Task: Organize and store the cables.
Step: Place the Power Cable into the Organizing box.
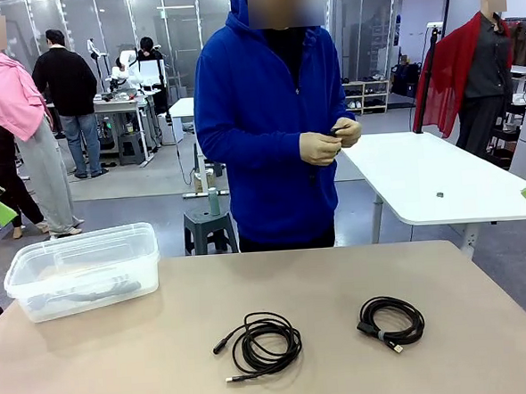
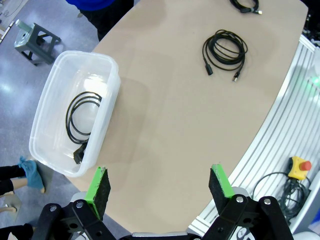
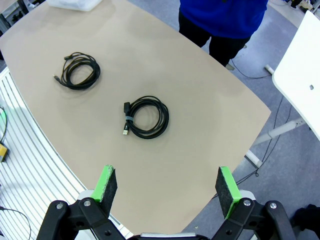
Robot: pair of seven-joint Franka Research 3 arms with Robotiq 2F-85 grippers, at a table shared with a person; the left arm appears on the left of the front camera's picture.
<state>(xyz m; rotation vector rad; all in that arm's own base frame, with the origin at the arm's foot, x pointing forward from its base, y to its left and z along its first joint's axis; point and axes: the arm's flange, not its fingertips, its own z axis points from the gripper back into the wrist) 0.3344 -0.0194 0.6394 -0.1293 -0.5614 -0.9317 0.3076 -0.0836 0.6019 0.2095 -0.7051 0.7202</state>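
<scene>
Two coiled cables lay flat on the table (image 1: 121, 366): the middle coil (image 1: 292, 342), plugs poking toward the robot's left, and the right coil (image 1: 378, 330). A third coil (image 2: 68, 117) lay in the clear box (image 1: 87, 236) (flat too). The left gripper (image 2: 160, 187) and right gripper (image 3: 167, 186) were spread wide, empty.

**Around the work: table, tub, stool, bystander**

A beige table (image 2: 170, 115) spreads beneath and ahead of the left gripper (image 2: 159, 172). Up and to the left of that gripper, a clear plastic tub (image 2: 47, 110) sits at the table's edge. Farther that way, a grey stool (image 2: 35, 40) stands on the floor. Low to its right, a yellow box with a red button (image 2: 299, 167) lies beside a ribbed metal rail (image 2: 295, 115). Ahead of the right gripper (image 3: 165, 171), past the table's far edge, stands a person in a blue hoodie (image 3: 225, 17). A white table (image 3: 300, 65) lies to the upper right.
</scene>
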